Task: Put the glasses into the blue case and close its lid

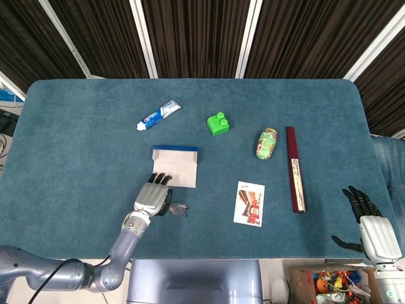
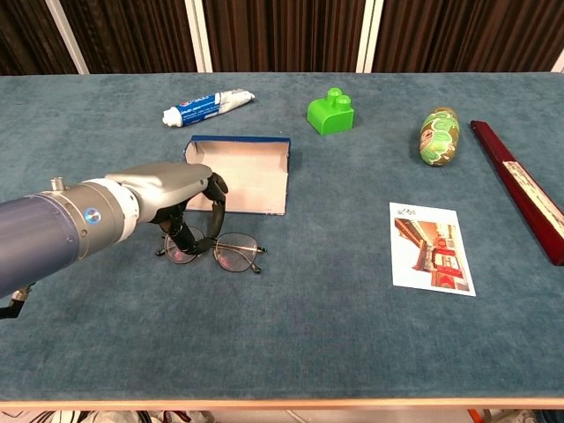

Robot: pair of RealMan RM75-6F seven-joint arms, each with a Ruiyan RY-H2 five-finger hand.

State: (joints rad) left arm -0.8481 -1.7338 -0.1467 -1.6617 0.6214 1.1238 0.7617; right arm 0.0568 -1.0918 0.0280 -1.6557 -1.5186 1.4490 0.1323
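The thin-framed glasses [image 2: 234, 255] lie on the blue cloth just in front of the blue case [image 2: 243, 177], which stands open with its pale inside showing. My left hand [image 2: 173, 199] reaches over the glasses' left lens, with its dark fingers [image 2: 182, 236] curled down and pinching that rim. In the head view the glasses [image 1: 179, 208] stick out to the right of the left hand [image 1: 152, 197], below the case [image 1: 175, 168]. My right hand [image 1: 373, 228] hangs off the table's near right corner with fingers spread, holding nothing.
A toothpaste tube [image 1: 158, 114] and a green block [image 1: 218, 124] lie beyond the case. To the right are a picture card [image 1: 249, 203], a green patterned bottle [image 1: 267, 144] and a long dark red box [image 1: 294, 169]. The table's front edge [image 2: 282, 404] is close.
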